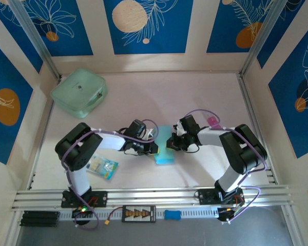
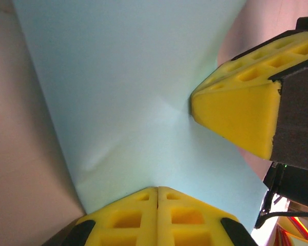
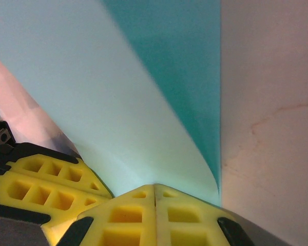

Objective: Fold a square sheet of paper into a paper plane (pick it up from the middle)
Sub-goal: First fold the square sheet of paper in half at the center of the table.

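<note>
The square sheet of paper (image 1: 164,148) is light blue and lies between my two grippers at the table's middle, bent into a curve. My left gripper (image 1: 155,147) is shut on its left edge. In the left wrist view the sheet (image 2: 128,92) rises from the shut jaws (image 2: 158,188), and the right gripper's yellow fingers (image 2: 236,110) pinch it where creases meet. My right gripper (image 1: 171,142) is shut on the right edge. In the right wrist view the sheet (image 3: 92,102) curls over a darker underside (image 3: 190,77) above the shut jaws (image 3: 155,185). The paper plane is out of view.
A mint-green pouch (image 1: 79,92) lies at the back left. A small blue-and-white packet (image 1: 102,166) sits by the left arm's base. A pink item (image 1: 214,121) lies behind the right arm. Metal rails (image 1: 154,197) run along the near edge, and walls enclose the table.
</note>
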You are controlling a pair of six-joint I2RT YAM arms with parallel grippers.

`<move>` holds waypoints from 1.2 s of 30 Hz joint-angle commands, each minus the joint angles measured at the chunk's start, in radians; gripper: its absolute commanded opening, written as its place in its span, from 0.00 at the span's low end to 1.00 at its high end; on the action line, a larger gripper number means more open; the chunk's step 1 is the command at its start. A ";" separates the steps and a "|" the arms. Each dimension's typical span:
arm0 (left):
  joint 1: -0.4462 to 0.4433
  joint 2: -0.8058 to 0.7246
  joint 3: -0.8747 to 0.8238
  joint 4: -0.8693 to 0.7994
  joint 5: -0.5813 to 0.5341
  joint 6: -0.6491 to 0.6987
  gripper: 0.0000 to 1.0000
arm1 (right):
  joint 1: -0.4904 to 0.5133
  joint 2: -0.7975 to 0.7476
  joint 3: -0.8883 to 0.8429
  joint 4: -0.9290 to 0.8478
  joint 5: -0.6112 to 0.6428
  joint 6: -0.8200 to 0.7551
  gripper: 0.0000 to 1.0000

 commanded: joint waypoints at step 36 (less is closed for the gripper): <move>-0.067 -0.146 -0.083 -0.081 -0.060 -0.061 0.00 | 0.002 0.000 -0.074 -0.096 0.112 0.005 0.00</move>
